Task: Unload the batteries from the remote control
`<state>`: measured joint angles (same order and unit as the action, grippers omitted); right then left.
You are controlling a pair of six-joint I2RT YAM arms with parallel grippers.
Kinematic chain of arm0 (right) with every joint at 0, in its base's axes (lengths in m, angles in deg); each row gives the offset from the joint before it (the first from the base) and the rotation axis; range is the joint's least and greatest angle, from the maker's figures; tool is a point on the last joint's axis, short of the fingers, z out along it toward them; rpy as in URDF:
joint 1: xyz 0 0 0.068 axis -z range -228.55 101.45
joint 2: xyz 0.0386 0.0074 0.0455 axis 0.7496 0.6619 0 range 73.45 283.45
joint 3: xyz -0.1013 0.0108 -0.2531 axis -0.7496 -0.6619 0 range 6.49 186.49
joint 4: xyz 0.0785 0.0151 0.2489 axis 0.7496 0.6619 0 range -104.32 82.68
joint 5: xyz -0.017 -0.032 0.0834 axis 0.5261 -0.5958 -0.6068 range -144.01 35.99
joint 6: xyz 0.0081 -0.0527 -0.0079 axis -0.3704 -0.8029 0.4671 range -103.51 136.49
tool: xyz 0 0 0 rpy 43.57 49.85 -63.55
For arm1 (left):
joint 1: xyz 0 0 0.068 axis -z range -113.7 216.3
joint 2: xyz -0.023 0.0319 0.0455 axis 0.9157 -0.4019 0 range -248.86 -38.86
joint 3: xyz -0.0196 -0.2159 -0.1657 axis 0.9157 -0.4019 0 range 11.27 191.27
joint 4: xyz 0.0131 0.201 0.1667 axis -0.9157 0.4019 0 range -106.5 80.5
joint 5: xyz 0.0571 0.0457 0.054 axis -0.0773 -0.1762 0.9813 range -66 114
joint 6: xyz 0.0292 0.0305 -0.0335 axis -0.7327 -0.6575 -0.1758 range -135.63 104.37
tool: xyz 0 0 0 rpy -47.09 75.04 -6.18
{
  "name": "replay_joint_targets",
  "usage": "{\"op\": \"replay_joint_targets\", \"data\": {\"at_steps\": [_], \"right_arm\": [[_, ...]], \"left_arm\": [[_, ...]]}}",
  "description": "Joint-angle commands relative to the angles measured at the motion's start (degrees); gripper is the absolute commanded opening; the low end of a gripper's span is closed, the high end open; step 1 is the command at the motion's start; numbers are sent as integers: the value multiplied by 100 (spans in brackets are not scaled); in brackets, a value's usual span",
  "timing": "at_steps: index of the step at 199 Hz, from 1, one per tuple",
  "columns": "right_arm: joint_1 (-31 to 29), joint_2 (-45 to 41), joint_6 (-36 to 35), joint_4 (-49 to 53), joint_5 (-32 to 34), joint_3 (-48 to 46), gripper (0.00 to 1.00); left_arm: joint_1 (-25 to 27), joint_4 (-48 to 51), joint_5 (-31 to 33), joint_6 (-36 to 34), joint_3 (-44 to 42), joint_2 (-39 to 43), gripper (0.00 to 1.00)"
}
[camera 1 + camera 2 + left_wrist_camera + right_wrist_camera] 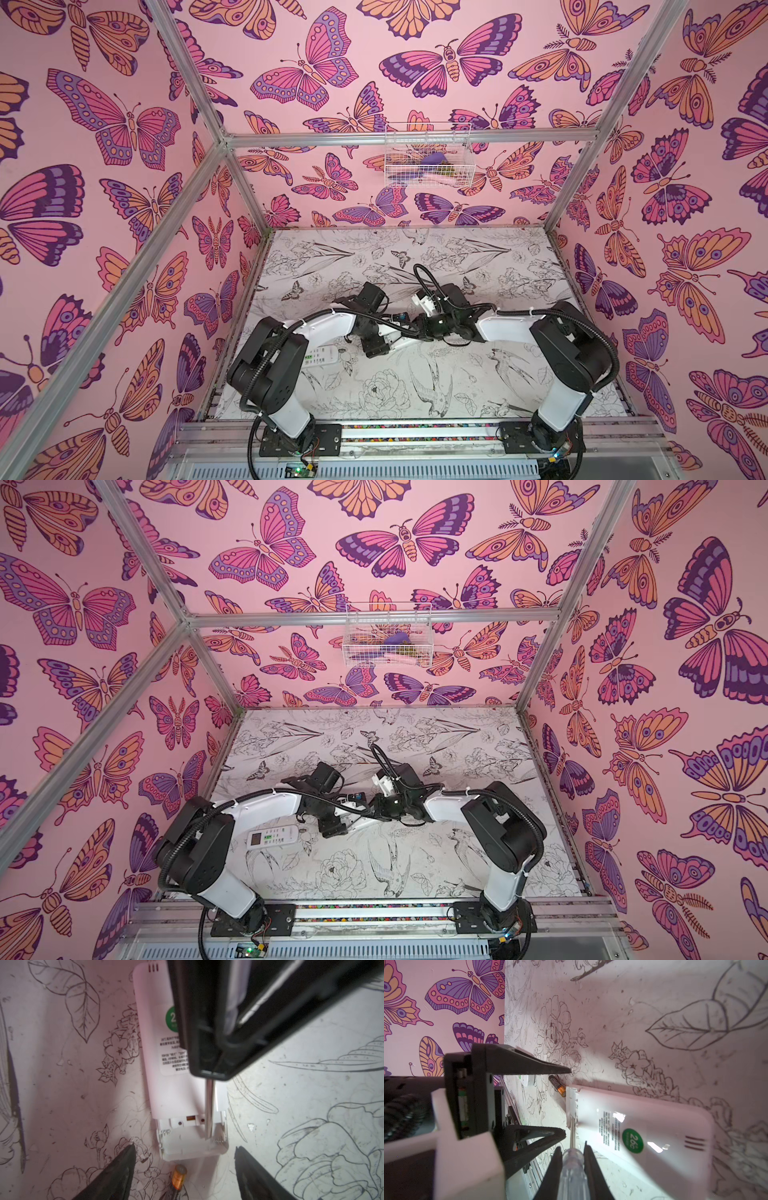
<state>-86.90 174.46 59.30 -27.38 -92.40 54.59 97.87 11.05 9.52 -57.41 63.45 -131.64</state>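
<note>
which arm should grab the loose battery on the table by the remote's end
Left. The left jaws stand open with the battery between them, just past the open end of the remote. The right jaws are shut on the screwdriver and would have to drop it first.

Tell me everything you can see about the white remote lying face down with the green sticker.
The remote is a long white plastic body with rounded corners, lying flat and back-up on the table. Its back carries a green sticker, a printed label and three slots. At one end the battery bay is uncovered and looks empty, springs showing. A screwdriver held in the right gripper reaches its tip into that bay. One battery lies just off that end.
</note>
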Motion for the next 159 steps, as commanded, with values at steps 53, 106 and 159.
{"op": "replay_joint_targets", "data": {"at_steps": [53, 106, 159], "right_arm": [[146, -920, -217, 449, 585, -169, 0], [571, -1897, -339, 777, 1139, -747, 0], [1352, -2670, -247, 1226, 1267, -1291, 0]], "left_arm": [[62, 178, -61, 140, 105, 84, 91], [261, 211, 115, 504, 444, -239, 97], [680, 336, 665, 566, 758, -566, 98]]}}
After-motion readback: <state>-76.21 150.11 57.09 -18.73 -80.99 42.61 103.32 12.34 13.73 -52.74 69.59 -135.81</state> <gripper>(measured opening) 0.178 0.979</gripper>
